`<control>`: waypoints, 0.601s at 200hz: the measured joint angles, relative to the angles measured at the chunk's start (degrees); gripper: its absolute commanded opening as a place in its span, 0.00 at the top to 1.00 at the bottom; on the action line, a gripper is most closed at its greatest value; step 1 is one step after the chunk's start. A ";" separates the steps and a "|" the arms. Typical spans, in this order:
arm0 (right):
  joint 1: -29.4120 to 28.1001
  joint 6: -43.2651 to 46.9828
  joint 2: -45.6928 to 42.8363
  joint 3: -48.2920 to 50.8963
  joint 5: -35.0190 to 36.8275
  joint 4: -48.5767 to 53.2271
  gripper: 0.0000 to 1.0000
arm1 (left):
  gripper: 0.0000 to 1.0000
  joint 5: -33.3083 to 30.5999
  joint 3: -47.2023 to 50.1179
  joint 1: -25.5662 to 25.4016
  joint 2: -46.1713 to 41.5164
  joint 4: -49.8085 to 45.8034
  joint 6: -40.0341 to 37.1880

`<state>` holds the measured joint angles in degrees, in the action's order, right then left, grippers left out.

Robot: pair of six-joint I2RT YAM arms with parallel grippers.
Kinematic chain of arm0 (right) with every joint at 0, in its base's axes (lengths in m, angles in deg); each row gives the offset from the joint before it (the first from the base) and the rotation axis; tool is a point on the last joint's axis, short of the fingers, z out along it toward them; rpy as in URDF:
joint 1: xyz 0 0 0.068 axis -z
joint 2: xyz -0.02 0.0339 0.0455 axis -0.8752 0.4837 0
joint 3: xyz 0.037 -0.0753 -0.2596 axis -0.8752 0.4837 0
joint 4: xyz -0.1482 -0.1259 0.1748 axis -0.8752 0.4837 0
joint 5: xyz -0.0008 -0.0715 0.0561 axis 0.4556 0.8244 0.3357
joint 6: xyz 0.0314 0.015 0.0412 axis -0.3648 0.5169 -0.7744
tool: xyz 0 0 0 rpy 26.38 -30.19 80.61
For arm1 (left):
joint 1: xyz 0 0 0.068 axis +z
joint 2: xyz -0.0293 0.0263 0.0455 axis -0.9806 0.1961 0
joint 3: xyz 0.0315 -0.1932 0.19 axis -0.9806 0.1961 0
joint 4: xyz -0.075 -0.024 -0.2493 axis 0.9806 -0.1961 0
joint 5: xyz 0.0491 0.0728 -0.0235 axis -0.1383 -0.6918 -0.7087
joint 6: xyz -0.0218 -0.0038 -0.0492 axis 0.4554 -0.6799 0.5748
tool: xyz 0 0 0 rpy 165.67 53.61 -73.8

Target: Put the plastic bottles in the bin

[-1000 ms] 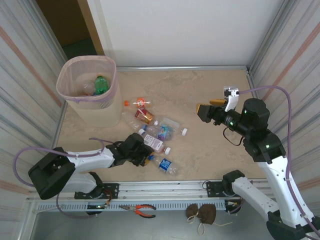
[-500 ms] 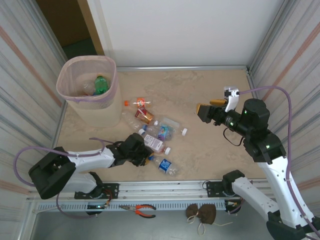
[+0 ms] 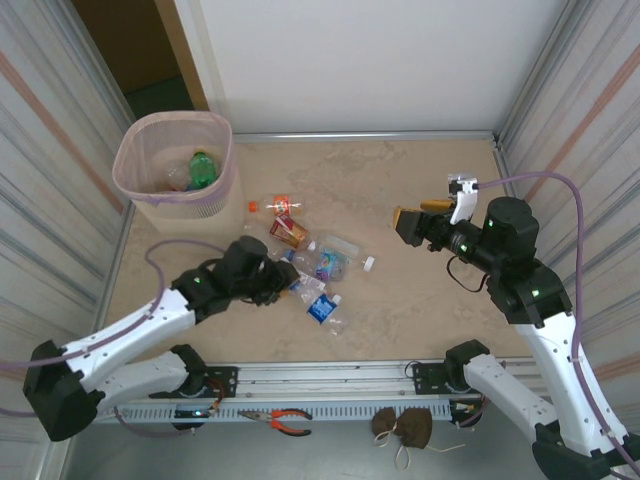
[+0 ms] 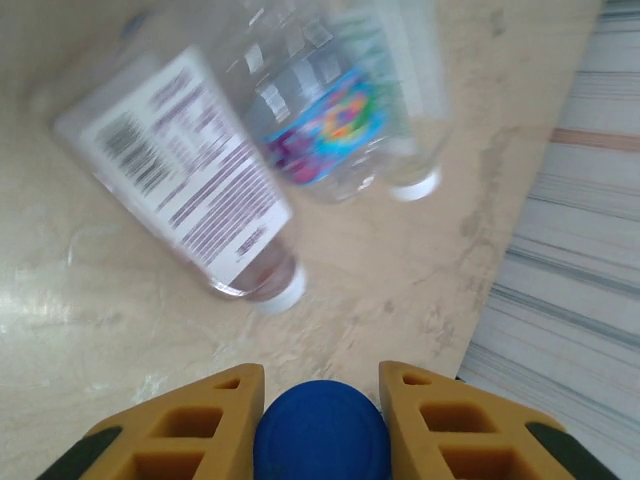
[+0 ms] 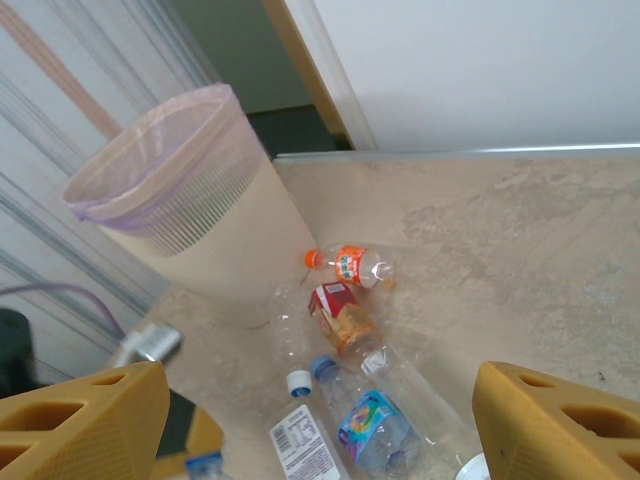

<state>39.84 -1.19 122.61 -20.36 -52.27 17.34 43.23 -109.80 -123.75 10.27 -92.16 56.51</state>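
Observation:
My left gripper is shut on the blue cap of a clear bottle with a blue label, low over the table near the front. Just past its fingers lie a white-label bottle and a bottle with a colourful label. An orange-label bottle and a red-and-brown one lie nearer the bin. The pale pink bin stands at the far left with a green bottle inside. My right gripper hangs open and empty, high at the right, facing the pile and the bin.
A clear bottle with a white cap lies at the right of the pile. Ribbed walls close in both sides, and a white wall stands at the back. Pliers rest on the rail below the table's front edge.
My left gripper closed on the blue-capped bottle, then the arm swung up and towards the pile, dragging the bottle up and left. The right arm has not moved.

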 measured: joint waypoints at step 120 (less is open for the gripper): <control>0.26 1.14 1.53 -2.69 0.02 0.17 0.22 | 1.00 -3.26 -57.79 20.39 14.36 -32.06 -62.31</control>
<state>40.10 -0.06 124.14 -23.05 -52.24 17.52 39.97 -167.59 -103.36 24.63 -124.22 -5.81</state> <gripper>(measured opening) 0.785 0.293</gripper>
